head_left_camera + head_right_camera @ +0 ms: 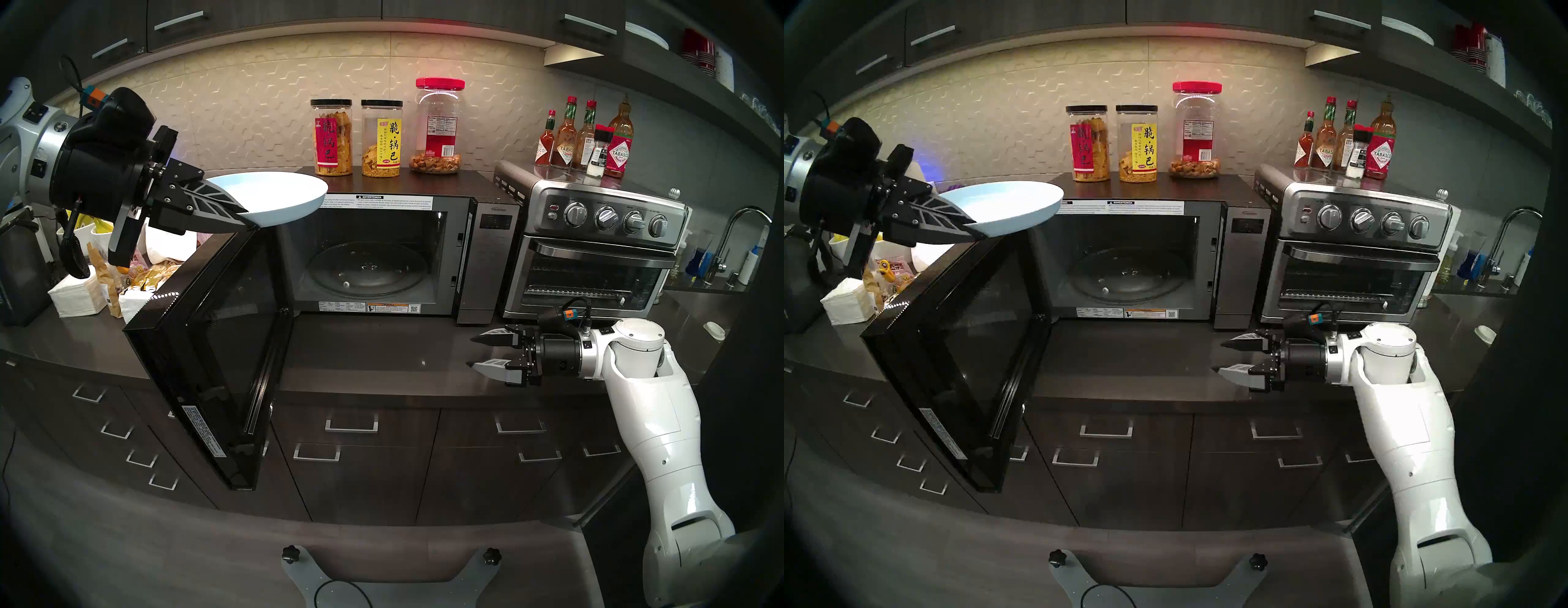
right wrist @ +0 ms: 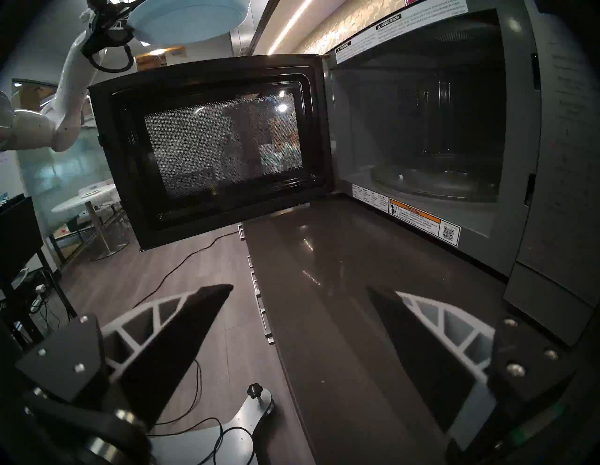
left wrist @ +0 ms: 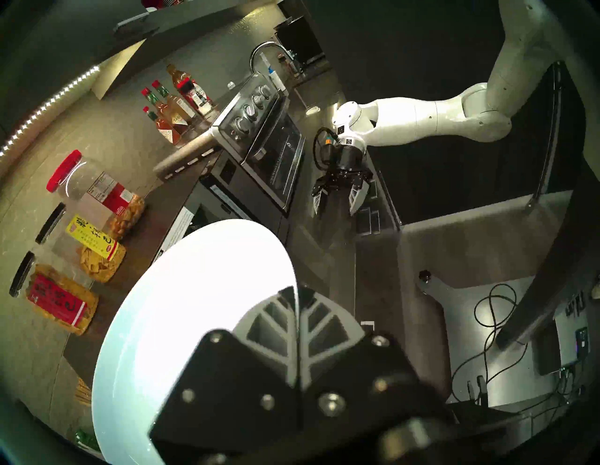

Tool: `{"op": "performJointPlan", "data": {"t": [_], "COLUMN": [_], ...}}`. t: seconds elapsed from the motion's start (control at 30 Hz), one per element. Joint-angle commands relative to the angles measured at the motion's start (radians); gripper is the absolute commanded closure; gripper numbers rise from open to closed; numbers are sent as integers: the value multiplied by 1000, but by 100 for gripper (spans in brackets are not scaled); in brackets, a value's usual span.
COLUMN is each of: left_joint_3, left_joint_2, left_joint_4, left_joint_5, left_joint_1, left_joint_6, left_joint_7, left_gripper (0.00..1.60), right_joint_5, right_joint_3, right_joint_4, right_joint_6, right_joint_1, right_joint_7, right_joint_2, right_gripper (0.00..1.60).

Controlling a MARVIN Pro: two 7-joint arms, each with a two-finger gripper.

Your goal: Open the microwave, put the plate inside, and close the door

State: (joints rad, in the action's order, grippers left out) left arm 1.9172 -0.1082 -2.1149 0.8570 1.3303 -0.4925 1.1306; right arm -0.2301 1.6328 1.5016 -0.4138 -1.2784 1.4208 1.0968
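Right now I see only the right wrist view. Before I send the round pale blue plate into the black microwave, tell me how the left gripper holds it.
Observer: In the left wrist view, the left gripper is shut on the round pale blue plate's near rim, one finger on each face.
Operator: Report what sits on top of the microwave.
Observer: Three clear snack jars stand on the black microwave's top, towards the back.
Operator: Place my right gripper for me.
Observer: The right gripper is open and empty. It hovers over the dark counter in front of the steel four-knob toaster oven, to the right of the cavity.
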Motion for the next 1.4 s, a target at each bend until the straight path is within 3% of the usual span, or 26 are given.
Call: {"op": "performJointPlan", "data": {"t": [0.0,0.8,1.37], "left_joint_3": [-50,-312,-500], "left_joint_2": [4,7,-145], "left_joint_4": [-19,-73,-91], "left_joint_5": [41,106,59], "left_joint_1": [-72,-211,-344], "left_joint_6": [29,114,108], "left_joint_7": [-50,-166,-208], "left_gripper": [160,160,160], "right_joint_5": [-8,-7,-6], "right_joint_3": [2,2,2], "right_joint_4": [10,10,11], "right_joint_6": [-1,0,0], "right_joint_1": [14,13,13], "right_joint_7": [10,10,9], "right_joint_2": [-2,-2,-1], "right_gripper": [0,0,0]}}
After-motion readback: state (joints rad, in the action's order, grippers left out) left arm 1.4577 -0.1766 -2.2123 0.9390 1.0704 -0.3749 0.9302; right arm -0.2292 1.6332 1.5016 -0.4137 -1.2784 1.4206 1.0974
